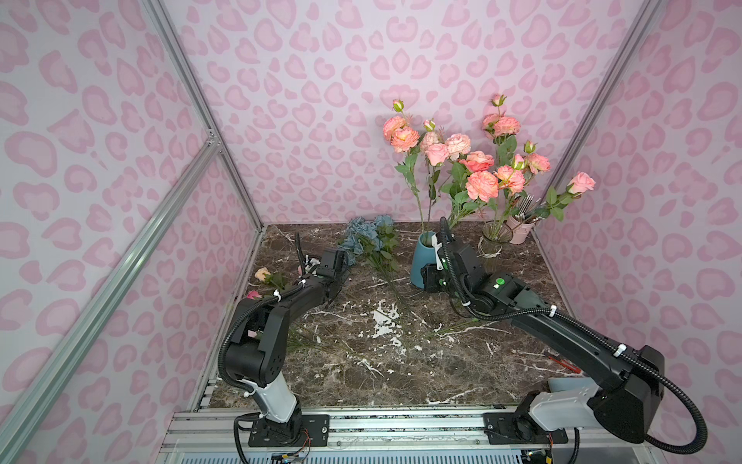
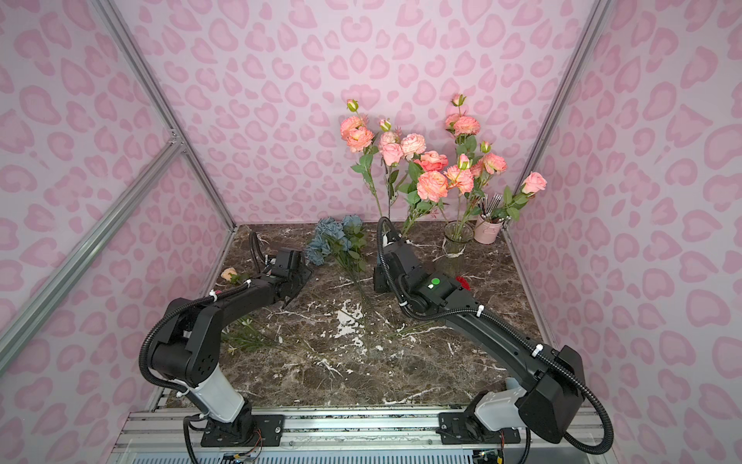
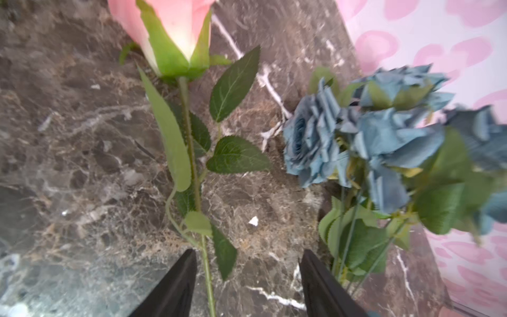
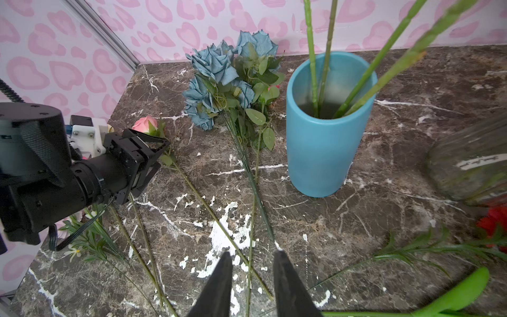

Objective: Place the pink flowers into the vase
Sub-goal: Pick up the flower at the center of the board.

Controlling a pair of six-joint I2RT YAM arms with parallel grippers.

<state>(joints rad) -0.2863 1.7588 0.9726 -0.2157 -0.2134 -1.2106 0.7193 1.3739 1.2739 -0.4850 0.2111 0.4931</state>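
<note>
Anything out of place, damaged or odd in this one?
The marble tabletop has white chipped-looking patches mid-table. A pink rose lies flat on it, stem inside the open left gripper, not in the blue vase. A blue bunch lies beside it.

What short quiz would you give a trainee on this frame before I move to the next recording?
1. True or false: the left tool is shut on the stem of the pink rose.
2. What lies on the marble table right beside that rose? A. the blue flower bunch B. a glass vase C. a pink bucket
3. Fill in: in the right wrist view, the green stems stand in the ___ vase.

Key: 1 false, its jaws stand apart, one on either side of the stem. 2 A. 3 blue, the blue vase.
</note>
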